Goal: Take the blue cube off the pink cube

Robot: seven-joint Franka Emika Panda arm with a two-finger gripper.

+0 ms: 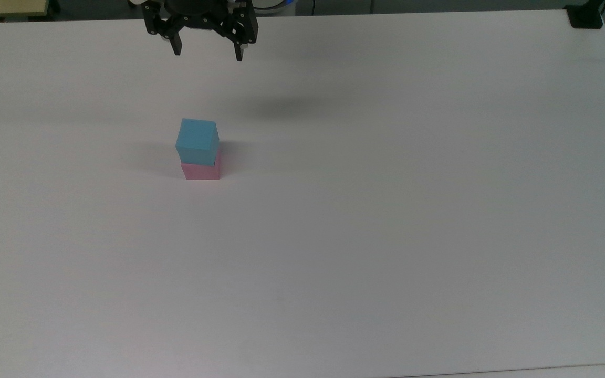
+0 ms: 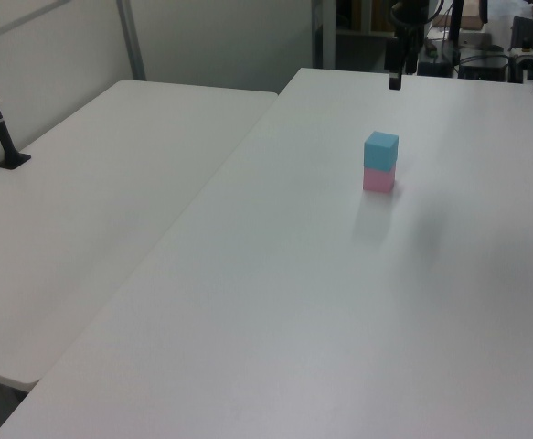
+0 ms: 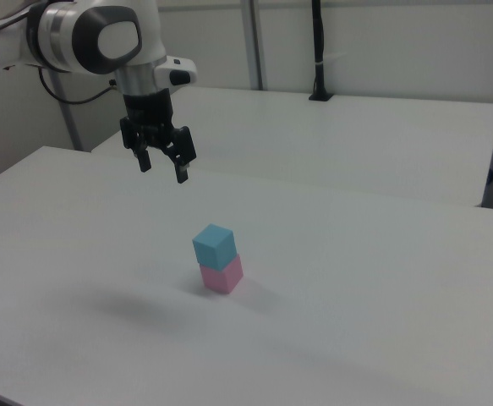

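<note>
Sitting squarely on pink cube [image 1: 201,171]: blue cube [image 1: 197,140], upright | tool [image 1: 208,54] released, apart

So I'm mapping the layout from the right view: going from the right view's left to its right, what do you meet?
Robot arm → end effector, open and hanging above the table → blue cube stacked on the pink cube → black post on the far table.
</note>
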